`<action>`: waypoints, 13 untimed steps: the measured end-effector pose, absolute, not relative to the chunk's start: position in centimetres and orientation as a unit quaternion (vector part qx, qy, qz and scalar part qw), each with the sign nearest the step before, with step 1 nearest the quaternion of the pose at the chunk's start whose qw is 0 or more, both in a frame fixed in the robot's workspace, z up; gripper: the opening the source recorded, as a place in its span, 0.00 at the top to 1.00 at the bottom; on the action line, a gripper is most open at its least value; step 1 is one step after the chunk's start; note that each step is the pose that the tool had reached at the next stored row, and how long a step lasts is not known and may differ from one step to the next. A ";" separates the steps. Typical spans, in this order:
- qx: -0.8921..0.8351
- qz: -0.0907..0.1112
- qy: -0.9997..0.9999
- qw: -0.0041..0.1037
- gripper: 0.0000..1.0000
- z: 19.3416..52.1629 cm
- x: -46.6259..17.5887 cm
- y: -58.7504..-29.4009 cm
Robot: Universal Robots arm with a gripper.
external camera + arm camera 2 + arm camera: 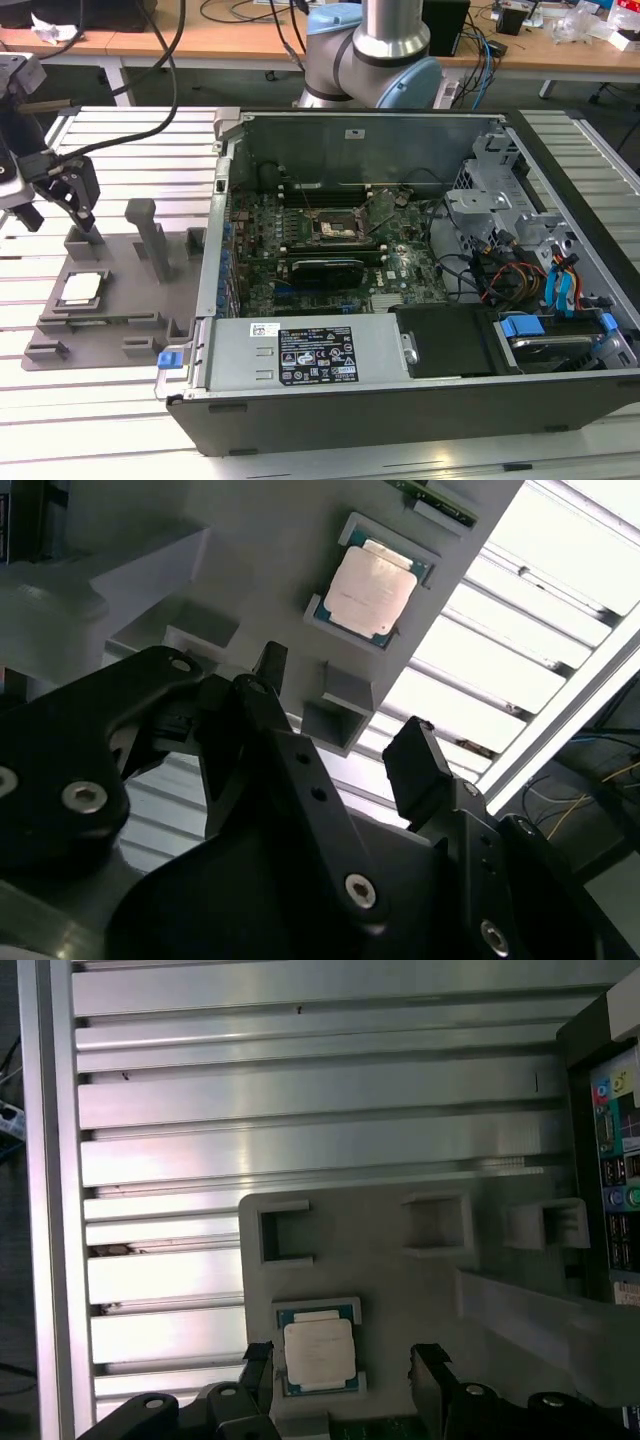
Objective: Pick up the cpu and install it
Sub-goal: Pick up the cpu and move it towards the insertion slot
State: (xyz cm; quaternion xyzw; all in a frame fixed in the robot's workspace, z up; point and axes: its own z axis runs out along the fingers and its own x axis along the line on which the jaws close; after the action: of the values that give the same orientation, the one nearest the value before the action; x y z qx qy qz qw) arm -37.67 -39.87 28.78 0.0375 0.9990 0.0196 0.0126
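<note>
One empty gripper hangs over the cpu: pick-up step, nothing grasped yet.
Jaws stand wide; the cpu lies flat in its recess near the grey tray's edge, outside the computer case. Grasping calls for straddling its sides squarely.

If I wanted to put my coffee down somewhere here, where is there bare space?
Bare table slats lie in front of the grey holder at the exterior view's lower left, and beyond the case at its far right. Crowded: the holder, carrying the cpu near the open gripper, and the case's inside.
</note>
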 end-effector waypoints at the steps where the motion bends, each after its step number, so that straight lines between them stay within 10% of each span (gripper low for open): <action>1: 0.037 0.010 0.999 0.013 0.34 28.8 -37.7 -39.9; 4: 0.036 -0.045 0.998 0.015 0.34 28.8 -37.7 -39.8; 13: 0.036 -0.048 0.998 0.015 0.34 28.4 -37.7 -39.8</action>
State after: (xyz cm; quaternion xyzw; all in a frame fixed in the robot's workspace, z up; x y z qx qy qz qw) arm -37.66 -39.85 28.41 0.0364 0.9981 -0.0479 0.0151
